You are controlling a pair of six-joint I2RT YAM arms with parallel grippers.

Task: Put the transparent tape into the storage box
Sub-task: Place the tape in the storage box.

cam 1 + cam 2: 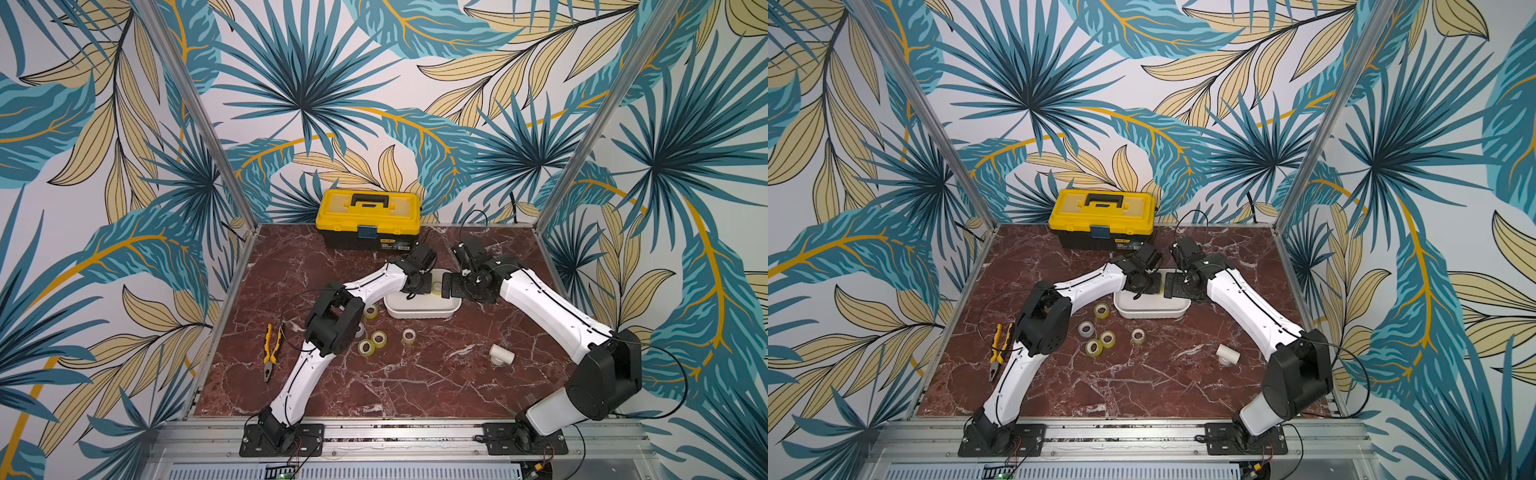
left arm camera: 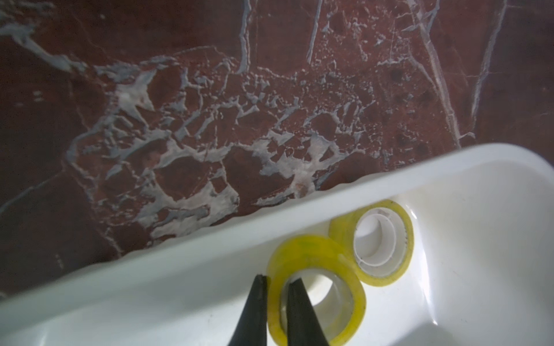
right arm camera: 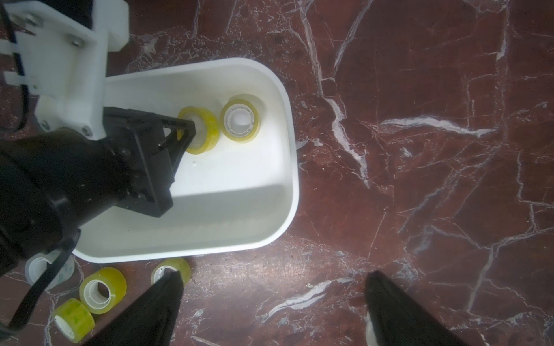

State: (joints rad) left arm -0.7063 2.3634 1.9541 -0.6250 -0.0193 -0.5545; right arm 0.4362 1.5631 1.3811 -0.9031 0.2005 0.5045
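The white storage box [image 1: 419, 313] [image 3: 292, 167] sits mid-table. My left gripper [image 2: 277, 280] [image 1: 419, 286] reaches down into it, shut on the wall of a yellowish transparent tape roll [image 2: 317, 251] [image 3: 209, 128]; one finger is inside the core and one outside. A second roll [image 2: 374, 239] [image 3: 239, 119] lies flat on the box floor, touching the held one. Several more rolls [image 1: 371, 311] [image 1: 1107, 338] lie on the marble left of the box and in front of it. My right gripper [image 3: 274, 274] [image 1: 451, 286] hangs open over bare marble at the box's right end, holding nothing.
A yellow-and-black toolbox [image 1: 368, 220] stands at the back edge. Yellow-handled pliers [image 1: 272, 349] lie at the left, beside the left arm. A white pipe fitting [image 1: 500, 354] sits at front right. The two wrists are close together over the box.
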